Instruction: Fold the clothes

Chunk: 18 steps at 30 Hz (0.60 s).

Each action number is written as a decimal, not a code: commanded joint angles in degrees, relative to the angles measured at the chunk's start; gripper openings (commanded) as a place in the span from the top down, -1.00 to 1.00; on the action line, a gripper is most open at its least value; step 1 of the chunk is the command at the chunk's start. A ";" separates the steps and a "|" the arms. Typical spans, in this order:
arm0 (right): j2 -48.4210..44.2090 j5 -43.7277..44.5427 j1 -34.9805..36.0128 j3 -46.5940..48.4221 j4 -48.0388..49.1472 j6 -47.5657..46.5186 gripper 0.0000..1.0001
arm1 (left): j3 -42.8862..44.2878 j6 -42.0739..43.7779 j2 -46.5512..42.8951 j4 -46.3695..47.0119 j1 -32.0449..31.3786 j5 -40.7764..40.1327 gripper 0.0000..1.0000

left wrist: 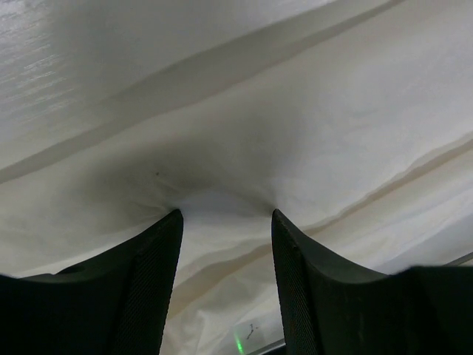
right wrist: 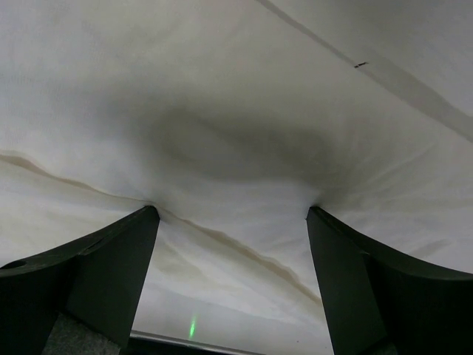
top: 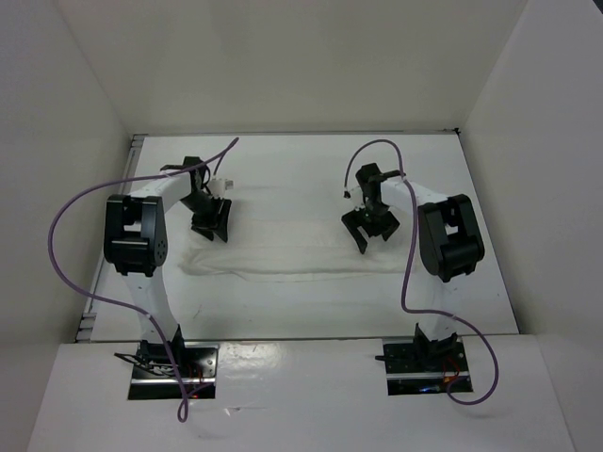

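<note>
Thin, soft, wrinkled white fabric garment [top: 292,247] lies flat as a wide band across the white table [top: 283,311], btwn both arms. Left black two-finger gripper [top: 211,226] & right one [top: 369,235]: jaws apart, tips on cloth, nothing clamped. Prob. v. light, limp, bunches easily, so pinch at edges/corners, both ends at once.

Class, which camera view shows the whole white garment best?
The top external view: the garment shows whole, a long wrinkled strip. Each wrist view shows only a patch of cloth between its jaws.
</note>
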 commanded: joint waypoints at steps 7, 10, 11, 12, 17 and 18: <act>1.43 3.85 -3.75 2.14 8.38 5.33 -0.78 | 1.31 -5.71 4.85 4.72 0.29 -4.95 -0.21; 3.09 3.85 -4.27 2.15 9.27 6.04 -0.81 | 3.25 -6.41 6.78 4.72 0.29 -5.48 -0.24; 4.41 3.85 -4.27 2.67 9.79 6.04 -0.81 | 4.47 -6.93 7.49 4.72 0.29 -6.00 -0.24; 5.03 3.85 -4.27 3.46 9.79 6.04 -0.81 | 5.44 -6.94 8.02 4.72 0.29 -6.01 -0.24; 10.03 2.53 -4.27 8.20 9.79 6.04 -0.81 | 14.13 -6.94 12.41 4.72 0.29 -7.32 -0.24; 10.66 2.01 -4.27 9.00 9.79 6.04 -0.81 | 15.63 -7.46 14.07 4.11 0.29 -7.33 -0.24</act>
